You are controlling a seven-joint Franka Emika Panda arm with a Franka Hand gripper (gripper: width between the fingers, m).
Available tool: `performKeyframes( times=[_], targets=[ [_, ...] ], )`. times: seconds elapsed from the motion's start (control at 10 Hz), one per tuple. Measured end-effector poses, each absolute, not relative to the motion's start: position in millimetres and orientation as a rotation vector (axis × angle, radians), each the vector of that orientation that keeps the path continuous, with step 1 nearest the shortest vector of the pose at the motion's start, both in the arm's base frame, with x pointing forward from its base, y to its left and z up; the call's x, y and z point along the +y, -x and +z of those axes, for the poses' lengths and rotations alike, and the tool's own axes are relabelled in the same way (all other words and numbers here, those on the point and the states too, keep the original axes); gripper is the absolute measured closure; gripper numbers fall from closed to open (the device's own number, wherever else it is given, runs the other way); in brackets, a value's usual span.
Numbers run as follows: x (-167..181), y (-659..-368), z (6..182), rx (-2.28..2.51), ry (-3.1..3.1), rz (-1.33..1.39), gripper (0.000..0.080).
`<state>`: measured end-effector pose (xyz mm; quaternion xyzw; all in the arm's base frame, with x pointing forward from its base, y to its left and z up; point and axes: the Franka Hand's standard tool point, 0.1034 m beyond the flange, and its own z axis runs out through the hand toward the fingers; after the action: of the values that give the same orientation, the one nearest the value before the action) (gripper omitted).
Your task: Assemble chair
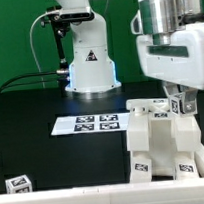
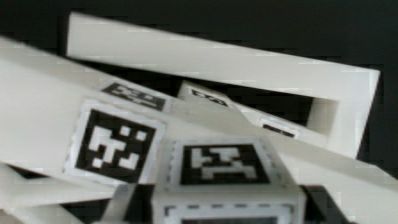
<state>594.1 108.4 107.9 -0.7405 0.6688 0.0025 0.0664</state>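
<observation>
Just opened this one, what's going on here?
The white robot arm's hand is down on a blocky, partly built white plastic chair at the exterior view's right. Its fingers grip a tagged white piece at the top. A small loose white tagged block lies apart on the black table. The thin flat white marker board lies nearer the arm's base.

Robotics lab, white robot arm (image 1: 90, 61) at black table (image 1: 31, 111), green backdrop (image 1: 9, 38), tagged marker board (image 1: 89, 122)
</observation>
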Motion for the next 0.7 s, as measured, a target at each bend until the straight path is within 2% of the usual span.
performKeyframes(
  times=[0.4, 0.5, 0.6, 0.7],
  targets=[
    [110.7, -593.6, 107.6, 2.136, 2.111, 0.027, 0.0535],
    [110.7, -593.5, 107.4, 2.136, 2.111, 0.027, 0.0448],
    [111.1, -592.3, 107.2, 2.107, 2.150, 0.035, 0.0310],
    [114.9, -587.2, 108.1, 1.976, 2.316, 0.102, 0.0203]
  ],
)
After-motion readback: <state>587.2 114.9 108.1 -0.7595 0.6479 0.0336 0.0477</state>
